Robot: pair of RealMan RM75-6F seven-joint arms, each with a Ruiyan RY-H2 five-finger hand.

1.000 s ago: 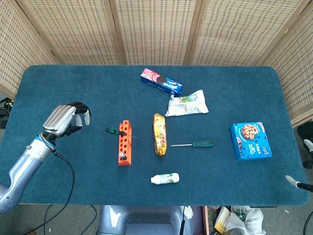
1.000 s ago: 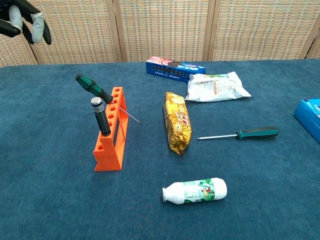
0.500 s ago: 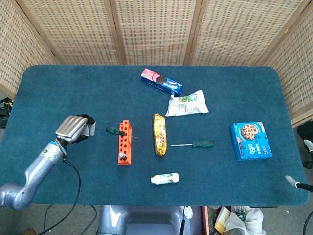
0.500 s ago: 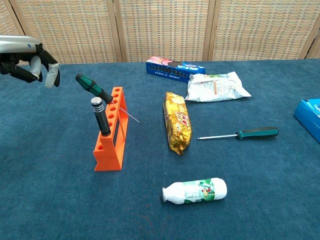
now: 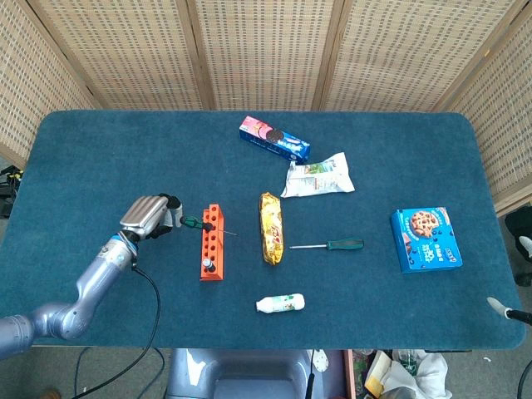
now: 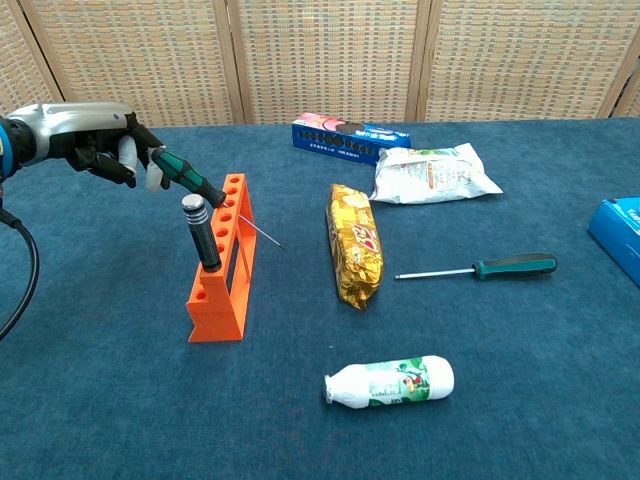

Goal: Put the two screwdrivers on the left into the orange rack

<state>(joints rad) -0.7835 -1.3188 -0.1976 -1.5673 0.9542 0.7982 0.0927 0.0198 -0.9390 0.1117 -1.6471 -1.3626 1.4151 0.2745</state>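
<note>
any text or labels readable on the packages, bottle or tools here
None can be read.
Long blue and pink biscuit box: print blurred.
White snack bag: too small.
Gold snack packet: lettering blurred.
White bottle with green label: illegible.
Blue cookie box: blurred.
Orange rack: no marks visible.

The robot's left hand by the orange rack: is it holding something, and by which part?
The left hand meets the butt end of the green-handled screwdriver leaning through the orange rack. Whether it grips it cannot be told.
</note>
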